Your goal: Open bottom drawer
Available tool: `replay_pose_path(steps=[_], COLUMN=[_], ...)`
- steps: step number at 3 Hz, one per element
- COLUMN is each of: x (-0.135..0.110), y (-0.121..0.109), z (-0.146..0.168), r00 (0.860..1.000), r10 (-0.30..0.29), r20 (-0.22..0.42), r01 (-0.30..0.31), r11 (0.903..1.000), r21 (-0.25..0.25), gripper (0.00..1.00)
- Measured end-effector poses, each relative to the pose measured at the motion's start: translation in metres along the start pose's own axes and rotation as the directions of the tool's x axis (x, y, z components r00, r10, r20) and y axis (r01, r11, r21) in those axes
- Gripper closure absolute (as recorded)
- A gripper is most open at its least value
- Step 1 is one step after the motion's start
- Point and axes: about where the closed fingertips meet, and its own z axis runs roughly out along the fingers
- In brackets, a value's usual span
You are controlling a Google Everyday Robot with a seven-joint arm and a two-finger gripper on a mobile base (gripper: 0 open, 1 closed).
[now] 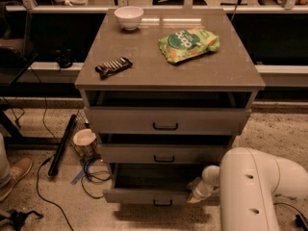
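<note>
Drawer [134, 197], lowest of three, grey-beige with a small black handle [162, 202], stands pulled out, dark inside. At its right front corner sits the tool [196, 195]; its state cannot be told.

The desk [216, 76] is plain grey-brown on top and grey-beige down its front. Its bottom drawer [139, 196] is the same grey-beige, shadowed dark inside, with a small black handle [162, 203]. At the desk's far left is a white bowl [128, 17], towards its far right a bright green bag [188, 44] with white lettering, and near its left edge a black snack bar [113, 67] with pale stripes. My jaws, pale cream, are low at the desk's front right, on my cream-white arm [250, 191]. The floor [274, 129] beside the desk is speckled beige.
</note>
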Motion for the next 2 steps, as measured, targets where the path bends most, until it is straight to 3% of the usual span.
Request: replay_pose_path(steps=[1,2], x=[0.0021,0.0021], y=[0.0252,0.0252], z=[-0.0009,-0.0009], r00=[0.999,0.999], r10=[0.03,0.03], r20=[0.03,0.03], r01=[-0.031,-0.031], r11=[0.9994,0.9994], r21=[0.017,0.017], gripper=[0.98,0.75])
